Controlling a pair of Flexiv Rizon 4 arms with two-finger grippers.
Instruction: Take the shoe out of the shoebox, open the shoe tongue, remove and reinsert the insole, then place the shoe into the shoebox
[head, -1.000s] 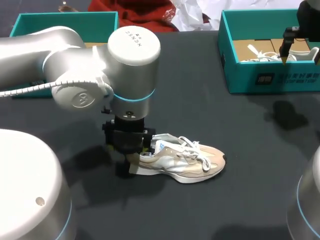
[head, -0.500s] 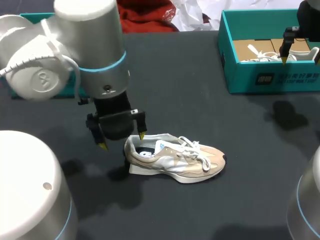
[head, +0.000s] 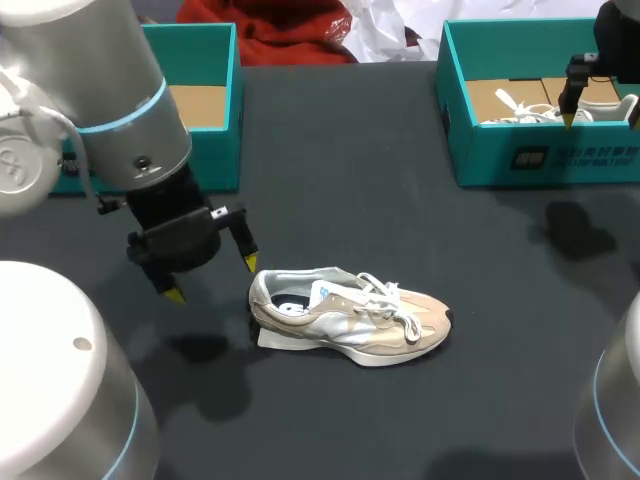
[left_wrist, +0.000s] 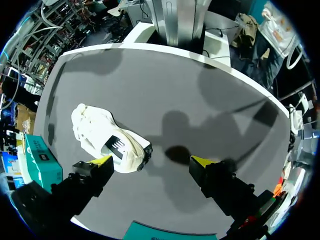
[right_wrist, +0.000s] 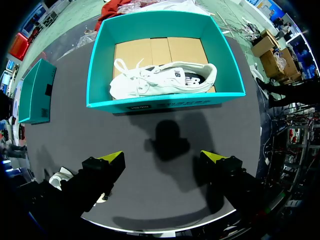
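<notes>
Here, the shoe (head: 350, 320) lies on its sole at lower centre of the table (head: 400, 200). Its heel is just right of the left gripper (head: 212, 279), whose fingers stand spread and empty. The right gripper (right_wrist: 164, 157), likewise spread and empty, hangs at upper right by the teal shoebox (head: 540, 160), which holds a second white shoe (right_wrist: 160, 80). Another teal box (head: 215, 110) sits at upper left.

Beige shoe (head: 345, 315) upright on its sole, heel just beside the left hand (head: 212, 280); open teal shoebox (right_wrist: 165, 101) ahead of the right hand (right_wrist: 162, 157).
</notes>
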